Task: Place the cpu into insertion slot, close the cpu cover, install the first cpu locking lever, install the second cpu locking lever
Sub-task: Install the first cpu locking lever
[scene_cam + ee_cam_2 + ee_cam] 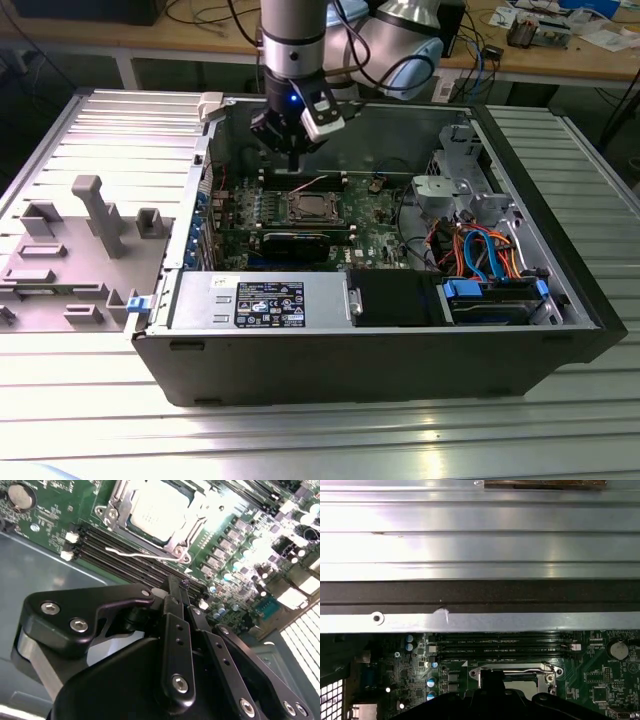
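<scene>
The cpu (157, 510) shows its dull silver top, seated in the insertion slot (309, 208) on the green board. The cpu cover (196, 520) lies flat around it as a silver frame. A thin wire locking lever (145, 555) stands raised from the socket's corner, slanting out over the memory slots. My gripper (179, 587) hangs above the memory slots beside the socket, shut, with nothing between its black fingers (175, 630). In the exterior view the gripper (293, 158) hovers over the board's far edge, just beyond the socket. The first wrist view shows the socket (547, 672) partly hidden behind the gripper body (490, 685).
Long black memory slots (115, 550) lie between gripper and socket. The open case (350, 370) holds a power supply (262, 302) in front and coloured cables (480, 250) with a drive cage on the exterior view's right. A grey fixture tray (70, 250) sits on the exterior view's left.
</scene>
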Controlling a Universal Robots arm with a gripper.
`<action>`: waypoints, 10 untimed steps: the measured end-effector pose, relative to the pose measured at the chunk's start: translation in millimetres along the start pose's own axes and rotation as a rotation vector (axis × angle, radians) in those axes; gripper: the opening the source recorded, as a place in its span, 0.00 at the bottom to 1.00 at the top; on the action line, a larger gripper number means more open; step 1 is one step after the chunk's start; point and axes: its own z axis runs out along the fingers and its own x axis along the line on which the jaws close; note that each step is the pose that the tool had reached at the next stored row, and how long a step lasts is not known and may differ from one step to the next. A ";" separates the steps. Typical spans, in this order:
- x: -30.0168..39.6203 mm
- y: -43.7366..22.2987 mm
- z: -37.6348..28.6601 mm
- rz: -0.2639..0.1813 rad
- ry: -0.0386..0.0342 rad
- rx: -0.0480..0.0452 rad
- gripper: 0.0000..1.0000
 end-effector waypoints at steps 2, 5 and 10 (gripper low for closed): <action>-1.8 -0.1 1.2 0.000 -0.0034 0.0020 0.11; -4.6 -0.3 4.1 0.011 -0.0053 0.0024 0.11; -15.4 0.0 10.3 0.025 -0.0064 0.0027 0.11</action>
